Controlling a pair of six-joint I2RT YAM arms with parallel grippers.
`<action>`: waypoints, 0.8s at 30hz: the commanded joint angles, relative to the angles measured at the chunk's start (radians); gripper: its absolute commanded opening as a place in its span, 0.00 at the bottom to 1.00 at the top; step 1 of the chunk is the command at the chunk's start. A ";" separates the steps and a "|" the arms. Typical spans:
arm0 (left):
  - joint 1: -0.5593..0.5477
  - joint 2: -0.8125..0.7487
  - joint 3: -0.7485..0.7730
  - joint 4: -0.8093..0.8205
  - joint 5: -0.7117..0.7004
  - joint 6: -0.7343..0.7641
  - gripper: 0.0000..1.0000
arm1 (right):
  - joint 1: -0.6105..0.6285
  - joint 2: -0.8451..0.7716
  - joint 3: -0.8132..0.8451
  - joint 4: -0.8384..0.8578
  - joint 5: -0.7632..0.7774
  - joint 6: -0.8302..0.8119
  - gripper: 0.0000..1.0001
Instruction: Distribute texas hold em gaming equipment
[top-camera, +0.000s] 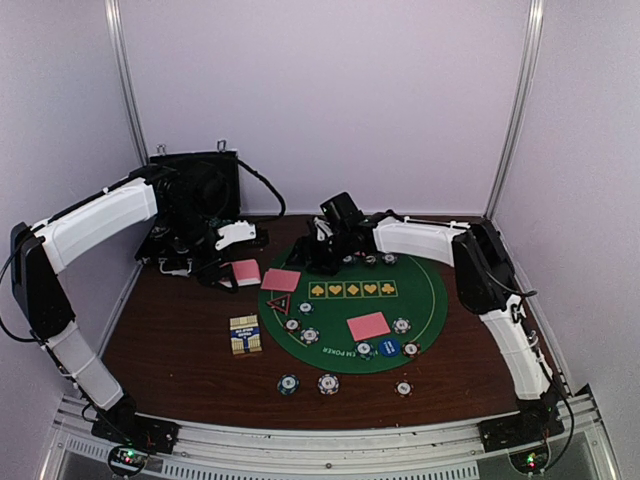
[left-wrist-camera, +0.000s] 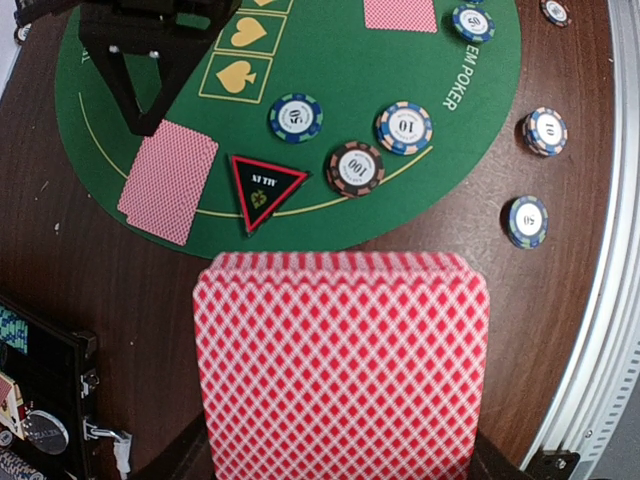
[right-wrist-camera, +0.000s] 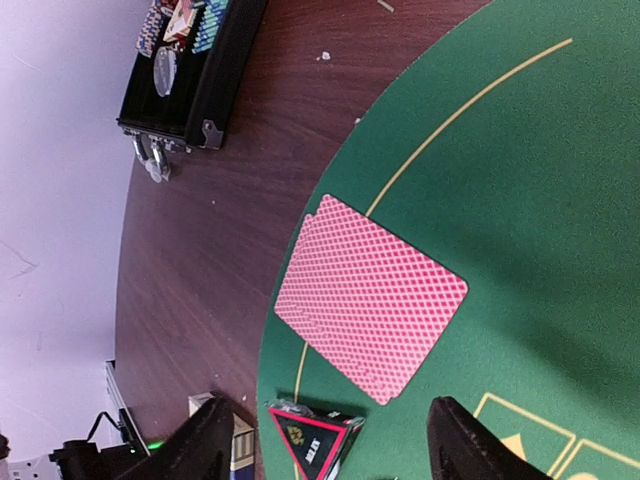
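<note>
A round poker mat (top-camera: 430, 290) lies on the table (top-camera: 170, 340), right of centre. An open hard case (top-camera: 195, 195) stands behind it at the far left. A card box (top-camera: 245, 334) lies just left of the mat. A deck of cards (left-wrist-camera: 340, 370) hangs over the table between case and box. Two overlapping playing cards lie just inside the mat's left rim, and the triangle marker (top-camera: 279, 303) lies just before them. Another card (top-camera: 368, 326) lies on the mat's near right part, a disc (top-camera: 388, 348) before it. Three chips (top-camera: 328, 384) lie off the mat in front. What seem to be more chips sit at its far edge.
</note>
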 joint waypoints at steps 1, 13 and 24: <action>0.008 -0.039 -0.002 0.018 0.013 -0.002 0.00 | 0.003 -0.148 -0.093 0.046 -0.015 -0.036 0.73; 0.014 -0.022 0.019 0.021 0.019 -0.015 0.00 | 0.025 -0.451 -0.601 0.560 -0.195 0.246 0.84; 0.014 -0.010 0.028 0.021 0.022 -0.012 0.00 | 0.115 -0.422 -0.613 0.786 -0.243 0.439 0.89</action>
